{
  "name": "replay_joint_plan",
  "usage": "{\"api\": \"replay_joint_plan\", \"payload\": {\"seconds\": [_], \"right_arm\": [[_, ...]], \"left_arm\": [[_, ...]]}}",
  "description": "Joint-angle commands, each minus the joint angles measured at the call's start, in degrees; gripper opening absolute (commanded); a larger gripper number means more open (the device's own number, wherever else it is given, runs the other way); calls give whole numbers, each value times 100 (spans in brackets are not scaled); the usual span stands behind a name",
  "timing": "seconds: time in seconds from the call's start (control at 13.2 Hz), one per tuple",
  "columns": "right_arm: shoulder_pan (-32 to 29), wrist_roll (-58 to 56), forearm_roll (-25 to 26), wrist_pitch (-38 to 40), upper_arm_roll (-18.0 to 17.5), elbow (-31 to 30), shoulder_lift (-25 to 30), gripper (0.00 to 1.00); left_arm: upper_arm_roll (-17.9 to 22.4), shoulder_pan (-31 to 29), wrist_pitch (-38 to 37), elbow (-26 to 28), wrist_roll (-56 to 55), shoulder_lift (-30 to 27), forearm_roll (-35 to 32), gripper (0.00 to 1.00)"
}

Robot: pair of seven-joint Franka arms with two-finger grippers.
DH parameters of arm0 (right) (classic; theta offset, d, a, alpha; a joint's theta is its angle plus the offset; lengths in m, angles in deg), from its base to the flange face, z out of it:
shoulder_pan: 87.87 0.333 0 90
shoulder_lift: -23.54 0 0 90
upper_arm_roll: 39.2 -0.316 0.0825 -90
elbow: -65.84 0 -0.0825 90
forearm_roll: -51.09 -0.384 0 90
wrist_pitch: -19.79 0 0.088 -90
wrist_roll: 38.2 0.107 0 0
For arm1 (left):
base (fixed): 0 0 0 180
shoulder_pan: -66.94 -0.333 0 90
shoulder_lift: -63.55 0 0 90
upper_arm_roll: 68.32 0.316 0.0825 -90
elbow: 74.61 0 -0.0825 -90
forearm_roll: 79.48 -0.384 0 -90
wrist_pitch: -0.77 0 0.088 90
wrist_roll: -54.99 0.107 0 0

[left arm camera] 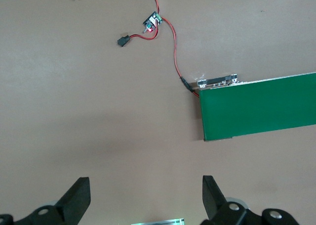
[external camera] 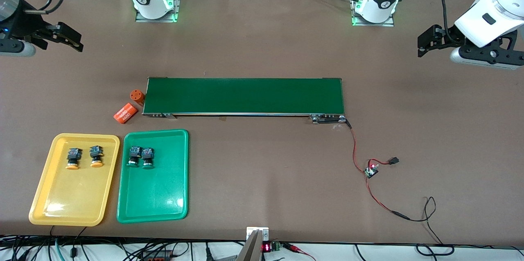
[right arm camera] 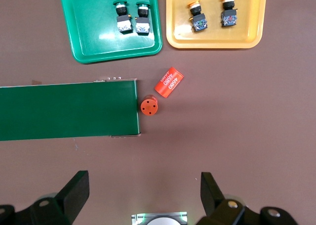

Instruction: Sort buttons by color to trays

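**Inspector A:** What is recorded of the larger items?

**Inspector B:** A long dark-green conveyor belt (external camera: 244,96) is found mid-table. Nearer the front camera, toward the right arm's end, a shallow yellow plastic tray (external camera: 61,207) and a shallow green plastic tray (external camera: 153,205) are set side by side.

**Inspector A:** And the grippers?

**Inspector B:** The right gripper (external camera: 75,42) is held over bare table at its own end, fingers spread, nothing gripped. The left gripper (external camera: 422,46) is likewise spread and empty at its end.

**Inspector A:** The smaller parts?

**Inspector B:** Two yellow-capped buttons (external camera: 73,158) (external camera: 96,156) are noted in the yellow tray, two green-capped buttons (external camera: 134,156) (external camera: 147,157) in the green tray. Two orange cylinders (external camera: 137,96) (external camera: 125,113) are seen beside the belt's end.
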Motion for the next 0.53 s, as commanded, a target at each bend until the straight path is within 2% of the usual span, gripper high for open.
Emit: {"api": "replay_joint_plan", "payload": {"seconds": [0.0, 0.15, 0.45], "right_arm": [[-93, 51, -93, 217, -49, 449, -233, 100], [-76, 69, -67, 252, -75, 766, -480, 100], [-75, 95, -6, 340, -58, 987, -700, 100]], "left_arm": [[12, 40, -157, -223, 59, 106, -108, 100], [12, 40, -157, -223, 59, 106, -108, 100], [12, 40, -157, -223, 50, 106, -108, 100]]}}
